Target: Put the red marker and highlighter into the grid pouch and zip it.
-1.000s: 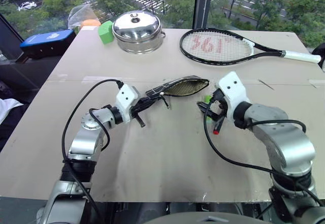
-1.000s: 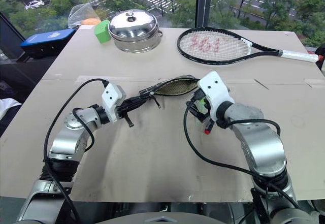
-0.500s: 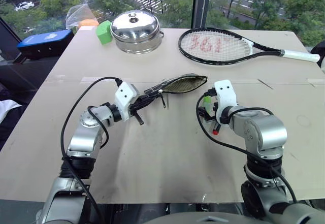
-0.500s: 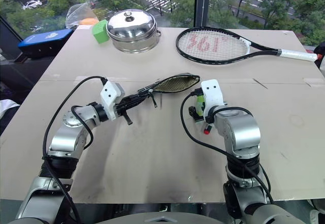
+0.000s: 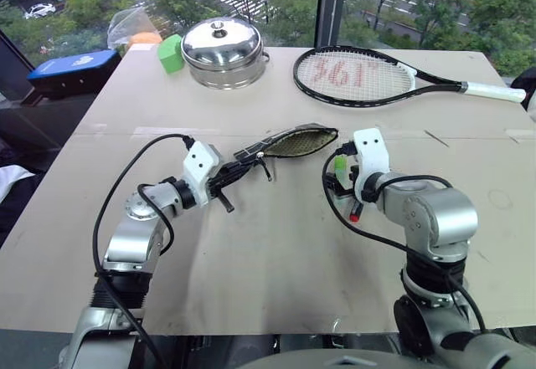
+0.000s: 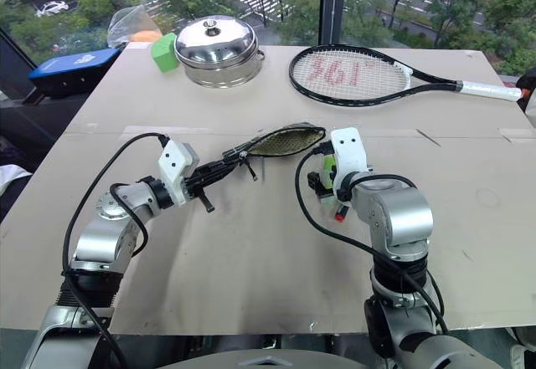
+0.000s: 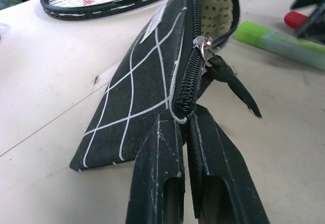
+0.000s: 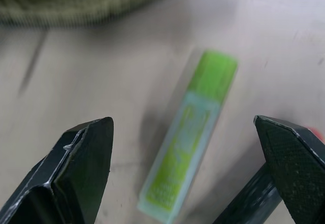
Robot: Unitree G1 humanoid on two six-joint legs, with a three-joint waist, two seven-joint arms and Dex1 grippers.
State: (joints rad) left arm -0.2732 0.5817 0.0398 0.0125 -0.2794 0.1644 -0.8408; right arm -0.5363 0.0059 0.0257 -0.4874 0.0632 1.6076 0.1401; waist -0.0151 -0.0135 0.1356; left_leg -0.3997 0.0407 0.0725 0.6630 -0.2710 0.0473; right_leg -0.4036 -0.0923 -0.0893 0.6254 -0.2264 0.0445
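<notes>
Right wrist view: your right gripper [image 8: 183, 178] has dropped over the highlighter [image 8: 190, 137] at frame center, jaws wide apart. Left gripper [image 7: 185, 132] stays clamped on the grid pouch [image 7: 147, 87].

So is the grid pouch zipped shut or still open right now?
Open. The grid pouch gapes past its zipper pull, showing dotted lining; the highlighter lies outside.

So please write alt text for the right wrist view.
The open right gripper hovers over the highlighter, which lies flat on the table between its two black fingers. The pouch is beyond.
</notes>
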